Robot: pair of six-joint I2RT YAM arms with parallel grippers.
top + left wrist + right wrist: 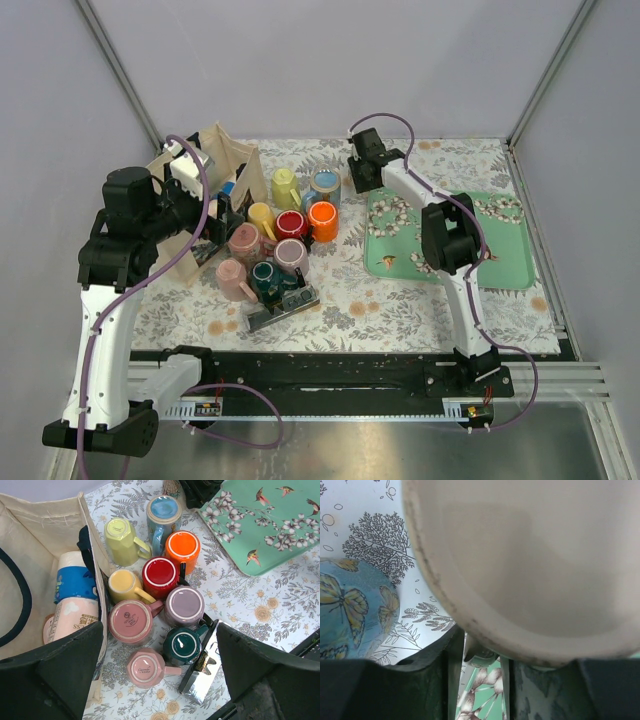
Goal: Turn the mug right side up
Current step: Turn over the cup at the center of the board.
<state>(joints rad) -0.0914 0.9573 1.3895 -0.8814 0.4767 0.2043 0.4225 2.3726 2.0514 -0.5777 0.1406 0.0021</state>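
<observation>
**Right jaws nearly closed under a cream mug at the tray's edge**

The right gripper (481,667) sits at the far left corner of the green tray (505,250). Its fingers (385,690) leave only a narrow slot, with the tray's flower print showing through it. The mug (530,560) fills the right wrist view just above that slot, its cream inside and scuffed rim turned toward the camera. A small grey part sits where the rim meets the slot, but I cannot tell whether the jaws pinch it.

The left gripper (159,635) hangs well left of the tray with its jaws spread wide and nothing between them. It is above the edge of a cloth bag (40,540) that holds blue and pink mugs (75,600).

Between the bag and the tray stands a tight cluster of mugs. The blue butterfly mug (350,610) is just left of the held mug. The orange mug (182,547) is the one nearest the tray. The red mug (160,575) and lilac mug (184,605) stand left of it, and two pink mugs (131,621) show stamped bases. A silver pouch (205,670) lies at the cluster's near side.
</observation>
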